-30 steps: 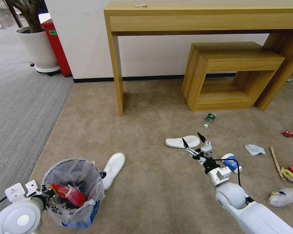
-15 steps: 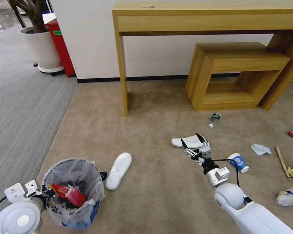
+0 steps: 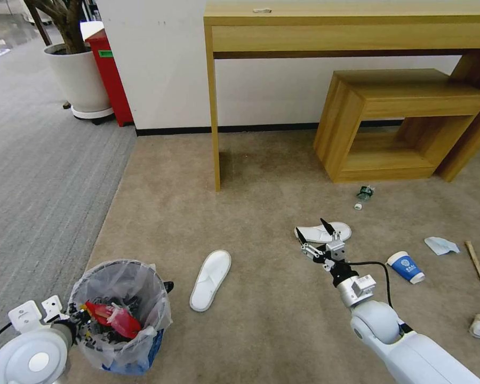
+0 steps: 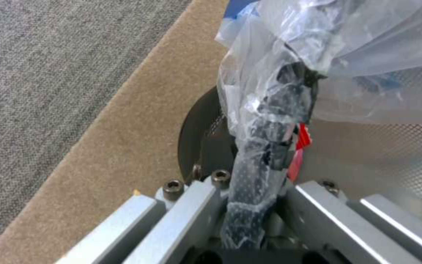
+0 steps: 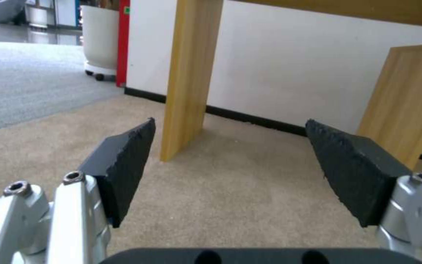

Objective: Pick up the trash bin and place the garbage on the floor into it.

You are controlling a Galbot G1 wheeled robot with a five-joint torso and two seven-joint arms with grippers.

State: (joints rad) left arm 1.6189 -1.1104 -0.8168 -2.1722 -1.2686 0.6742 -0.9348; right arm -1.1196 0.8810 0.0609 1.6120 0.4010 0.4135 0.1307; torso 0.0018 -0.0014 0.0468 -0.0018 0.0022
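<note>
Head view: trash bin at 7 o'clock on beige floor, held at rim by left gripper; red wrappers inside. Left wrist view adds close detail: left gripper clenched on bag-wrapped wire rim of bin.

Right gripper near centre, hanging over far slipper. Right wrist view shows fingers spread wide, nothing between, facing counter leg.

Near slipper at 6 o'clock. Blue-white cup at 4 o'clock, on side.
</note>
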